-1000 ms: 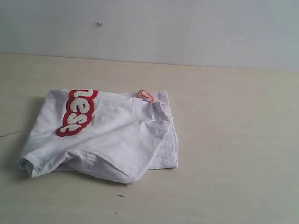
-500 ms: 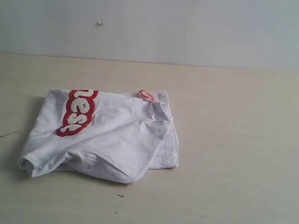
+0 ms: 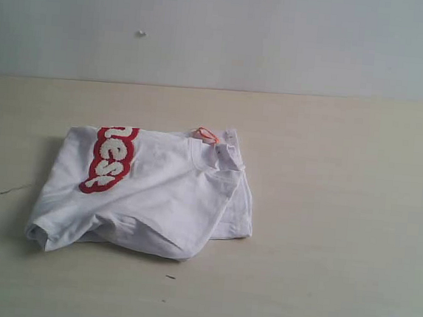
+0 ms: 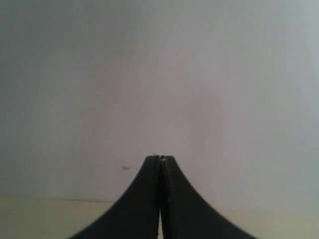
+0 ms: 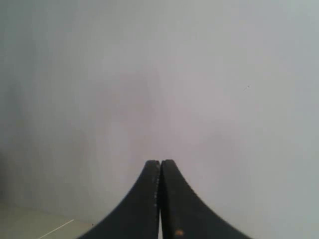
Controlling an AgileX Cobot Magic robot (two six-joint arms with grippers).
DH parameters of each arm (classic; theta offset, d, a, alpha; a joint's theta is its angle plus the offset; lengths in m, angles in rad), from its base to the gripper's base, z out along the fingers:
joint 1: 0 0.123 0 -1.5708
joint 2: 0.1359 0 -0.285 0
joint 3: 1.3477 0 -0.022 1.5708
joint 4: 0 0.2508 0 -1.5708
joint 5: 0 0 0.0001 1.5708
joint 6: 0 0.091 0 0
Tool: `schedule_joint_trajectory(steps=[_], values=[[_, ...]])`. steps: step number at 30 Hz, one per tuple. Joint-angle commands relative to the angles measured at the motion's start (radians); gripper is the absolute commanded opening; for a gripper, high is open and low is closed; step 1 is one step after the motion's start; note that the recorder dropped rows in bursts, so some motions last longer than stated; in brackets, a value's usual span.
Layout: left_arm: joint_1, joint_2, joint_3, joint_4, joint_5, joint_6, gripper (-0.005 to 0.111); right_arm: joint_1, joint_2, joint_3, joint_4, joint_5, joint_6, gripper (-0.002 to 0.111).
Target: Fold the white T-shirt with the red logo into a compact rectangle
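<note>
- White T-shirt (image 3: 149, 197) lies on the table (image 3: 339, 229), left of the table's middle, about midway btwn its back edge and near edge.
- It's a loose bundle, roughly 4-sided but lopsided: layers overlap unevenly, and the corner toward the table's near-left is puffed and rolled under.
- Red logo (image 3: 110, 158) faces up on the part toward the table's left. Only some letters show; the rest is tucked out of sight.
- Orange neck tag (image 3: 206, 134) pokes out at the shirt edge facing the table's back.
- Left gripper (image 4: 160, 159): jaws pressed together, nothing btwn them. It's not over the table in the ext. view; its cam sees mostly wall w/ a thin strip of table.
- Right gripper (image 5: 160, 162): same, jaws pressed together and empty, aimed at the wall.
- Judgement: not a tidy rectangle yet, edges need squaring.
- Risks from here:
  - Coming down w/ jaws pressed together would shove the cloth across the table instead of pinching it.
  - Pinching only the top layer could peel the bundle open; grabbing too many layers would drag the whole lot.
  - The thick logo strip prob. resists a crease and may spring back.
  - The rolled corner could trap a lump if folded over as is.
</note>
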Motion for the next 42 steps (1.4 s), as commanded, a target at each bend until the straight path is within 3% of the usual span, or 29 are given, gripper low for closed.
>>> schedule_joint_trajectory(steps=[1,5,11,13,16,20,22,25,29,37,42], values=[[0.075,-0.002,0.011,0.230,-0.029,-0.298,0.000,-0.003,-0.003,0.007,-0.002,0.003,0.001,0.000],[0.123,-0.002,0.070,0.258,-0.093,-0.316,0.000,-0.003,-0.003,0.007,-0.002,0.003,0.001,0.000],[0.121,-0.002,0.223,0.291,-0.272,-0.446,0.000,-0.003,-0.003,0.007,-0.002,0.003,0.001,0.000],[0.121,-0.002,0.289,0.349,-0.325,-0.473,0.000,-0.003,-0.003,0.007,-0.002,0.003,0.001,0.000],[0.103,-0.002,0.409,0.671,-0.417,-0.774,0.000,-0.003,-0.003,0.007,-0.002,0.003,0.001,0.000],[0.097,-0.002,0.574,0.640,-0.664,-0.782,0.000,-0.003,-0.003,0.007,-0.002,0.003,0.001,0.000],[0.090,-0.002,0.574,0.630,-0.638,-0.750,0.000,-0.003,-0.003,0.007,-0.002,0.003,0.001,0.000],[0.059,-0.002,0.574,0.424,-0.589,-0.396,0.000,-0.003,-0.003,0.007,-0.002,0.003,0.001,0.000],[0.058,-0.002,0.574,0.432,-0.448,-0.233,0.000,-0.003,-0.003,0.007,-0.002,0.003,0.001,0.000],[0.058,-0.002,0.574,0.442,-0.170,-0.037,0.000,-0.003,-0.003,0.007,-0.002,0.003,0.001,0.000],[0.058,-0.002,0.574,0.430,-0.167,-0.035,0.000,-0.003,-0.003,0.007,-0.002,0.003,0.001,0.000]])
